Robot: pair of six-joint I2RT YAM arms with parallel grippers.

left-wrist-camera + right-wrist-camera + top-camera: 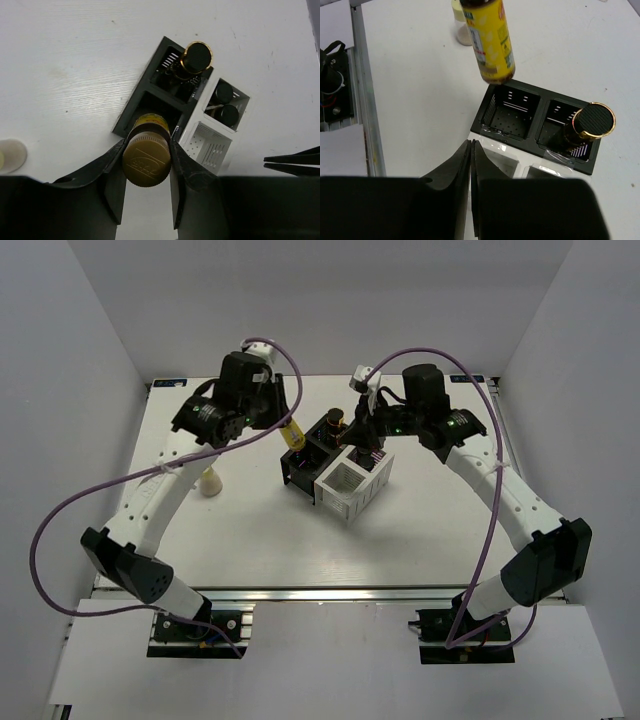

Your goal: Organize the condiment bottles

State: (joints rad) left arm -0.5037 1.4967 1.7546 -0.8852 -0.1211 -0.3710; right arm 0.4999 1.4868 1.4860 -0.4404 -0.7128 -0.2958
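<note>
**Item 1, yellow bottle** (pixel 146 162). We find it clamped at the cap between the fingers of the left gripper (pixel 146 145). It hangs over one black compartment of the rack (pixel 131 111). The left wrist view gives us the brown cap from above and a bit of the yellow label. The right wrist view adds more of the yellow label and the dark bottom end above that compartment's rim.

**Item 2, gold-capped bottle** (pixel 196 56). It stands upright in the neighbouring black compartment. We see it in all three views.

**Item 3, two dark-capped bottles** (pixel 223 91). They sit together in one white compartment. We can make them out in the left wrist view and, less clearly, in the top view.

**Item 4, cream bottle** (pixel 210 481). It stands on the worktop (pixel 430 530), left of the rack and well apart from it, beside the left arm. The top view shows it whole. Each wrist view catches only a part of it at the frame edge.

**Item 5, right gripper** (pixel 471 144). Its own wrist view shows the fingers pressed together with nothing between them, above the rack's white side. From the top view we could not tell this.
</note>
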